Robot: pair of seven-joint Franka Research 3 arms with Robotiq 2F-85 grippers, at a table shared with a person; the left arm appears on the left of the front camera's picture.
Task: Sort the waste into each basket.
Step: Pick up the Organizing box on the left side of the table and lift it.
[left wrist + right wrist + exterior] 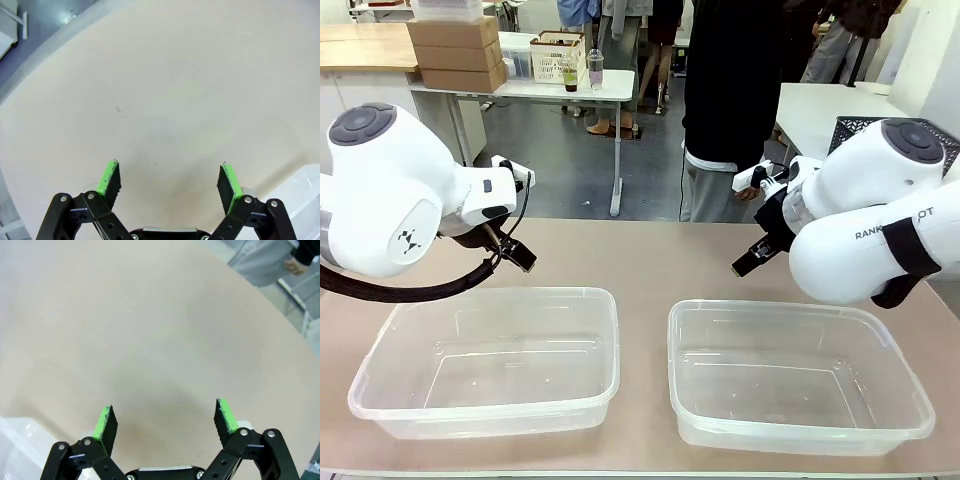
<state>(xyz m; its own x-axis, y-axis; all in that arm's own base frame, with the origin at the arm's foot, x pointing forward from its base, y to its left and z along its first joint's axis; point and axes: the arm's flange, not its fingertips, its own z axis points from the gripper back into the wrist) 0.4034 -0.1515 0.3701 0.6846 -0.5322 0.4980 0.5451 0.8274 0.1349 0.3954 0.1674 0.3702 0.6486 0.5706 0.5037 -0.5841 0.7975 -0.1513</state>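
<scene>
I see both tubs [490,350] empty; left pincer [170,182] and right pincer [165,422] gape over bare surface [640,255], sorting unstarted.

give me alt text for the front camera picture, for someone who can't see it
Two clear plastic tubs, the left tub and the right tub, sit empty on a tan table. The left gripper and right gripper hover behind them, holding nothing.

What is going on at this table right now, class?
Nothing is being handled yet. Two clear tubs, the left tub and the right tub, sit empty on the table. The left tool and right tool hover open above bare tabletop behind them. A person stands at the far side. No cans or bottles are on the table.
</scene>
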